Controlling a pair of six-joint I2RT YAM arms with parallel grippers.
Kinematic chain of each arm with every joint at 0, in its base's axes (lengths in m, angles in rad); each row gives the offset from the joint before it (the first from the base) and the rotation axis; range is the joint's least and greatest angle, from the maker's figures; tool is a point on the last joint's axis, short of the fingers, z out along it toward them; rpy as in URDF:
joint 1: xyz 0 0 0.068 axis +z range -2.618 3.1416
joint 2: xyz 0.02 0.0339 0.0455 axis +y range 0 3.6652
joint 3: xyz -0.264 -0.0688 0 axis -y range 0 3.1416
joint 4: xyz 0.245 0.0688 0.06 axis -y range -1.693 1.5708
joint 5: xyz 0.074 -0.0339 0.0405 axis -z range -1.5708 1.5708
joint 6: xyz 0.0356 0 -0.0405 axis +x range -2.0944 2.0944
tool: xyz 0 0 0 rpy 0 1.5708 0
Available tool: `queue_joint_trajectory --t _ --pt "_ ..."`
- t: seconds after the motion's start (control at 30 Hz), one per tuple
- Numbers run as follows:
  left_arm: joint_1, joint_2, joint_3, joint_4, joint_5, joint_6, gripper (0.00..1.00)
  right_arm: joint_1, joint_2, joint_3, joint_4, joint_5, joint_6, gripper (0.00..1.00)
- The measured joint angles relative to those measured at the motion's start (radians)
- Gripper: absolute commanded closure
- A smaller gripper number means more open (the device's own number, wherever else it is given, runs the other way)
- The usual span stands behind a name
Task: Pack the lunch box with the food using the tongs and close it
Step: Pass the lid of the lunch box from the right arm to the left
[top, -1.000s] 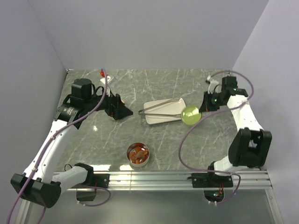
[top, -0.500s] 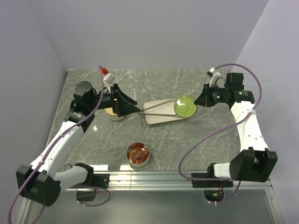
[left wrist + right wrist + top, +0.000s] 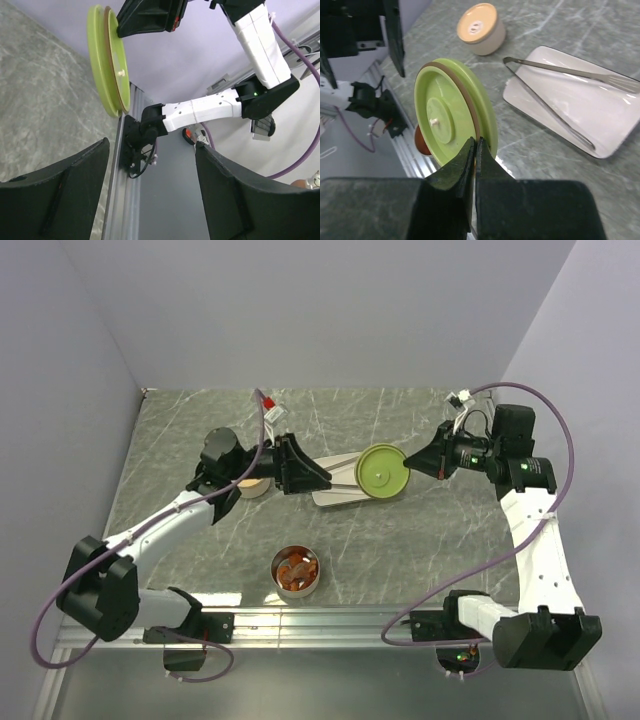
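**Food** (image 3: 296, 570): orange-red chunks heaped in the open round box (image 3: 296, 593). The box stands near the front edge of the counter (image 3: 450, 530), between the two arm bases. No white blocks can be made out. No pieces show on the plate, so filling looks done or close to it.

**Tongs** (image 3: 570, 74): lying flat on the white plate (image 3: 610, 120) at mid-counter, with the joined end toward the left arm. Neither pincer touches them. They are parked where either arm could reach them.

**Lid** (image 3: 450, 120): green and round with a brown inner ring, held nearly flat in the air over the plate's right end. It is gripped by the rim, probably because the thin rim is the one part narrow jaws can pinch. It would need carrying over before it could seat on the box, which sits well apart toward the front.

**Right pincer** (image 3: 475, 150): clamped on the lid's rim, jaws almost together.

**Left pincer** (image 3: 152, 145): wide and empty, over the plate's left end and aimed toward the lid. It could be there to take the tongs or to receive the lid; which one cannot be told.

**Tan pot** (image 3: 480, 30): lidded, just beside the plate's left end, partly behind the left arm.

**Risk**: if the lid slips, it drops onto the plate and tongs.
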State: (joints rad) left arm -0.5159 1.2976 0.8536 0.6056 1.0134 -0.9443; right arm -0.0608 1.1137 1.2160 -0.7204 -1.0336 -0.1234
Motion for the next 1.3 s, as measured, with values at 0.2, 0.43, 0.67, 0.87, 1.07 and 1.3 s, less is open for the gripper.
queue_joint_trajectory --t 0.2,0.43,0.67,0.87,1.07,1.3 --pt "-0.054 0.042 0.000 0.102 -0.011 -0.066 0.27 0.032 -0.014 -0.017 0.053 -0.060 0.061 1.00" --pt "-0.061 0.064 0.000 0.157 -0.031 -0.111 0.30 0.062 -0.026 -0.027 0.092 -0.092 0.100 1.00" --pt "-0.072 0.084 0.000 0.200 -0.035 -0.135 0.42 0.097 -0.026 -0.027 0.112 -0.112 0.130 1.00" --pt "-0.080 0.092 0.002 0.242 -0.033 -0.168 0.63 0.112 -0.025 -0.031 0.133 -0.111 0.147 1.00" --pt "-0.080 0.092 0.002 0.269 -0.026 -0.200 0.98 0.123 -0.023 -0.031 0.136 -0.107 0.152 1.00" --pt "-0.089 0.043 0.009 0.119 0.003 -0.088 1.00 0.135 -0.014 -0.031 0.128 -0.065 0.158 0.32"
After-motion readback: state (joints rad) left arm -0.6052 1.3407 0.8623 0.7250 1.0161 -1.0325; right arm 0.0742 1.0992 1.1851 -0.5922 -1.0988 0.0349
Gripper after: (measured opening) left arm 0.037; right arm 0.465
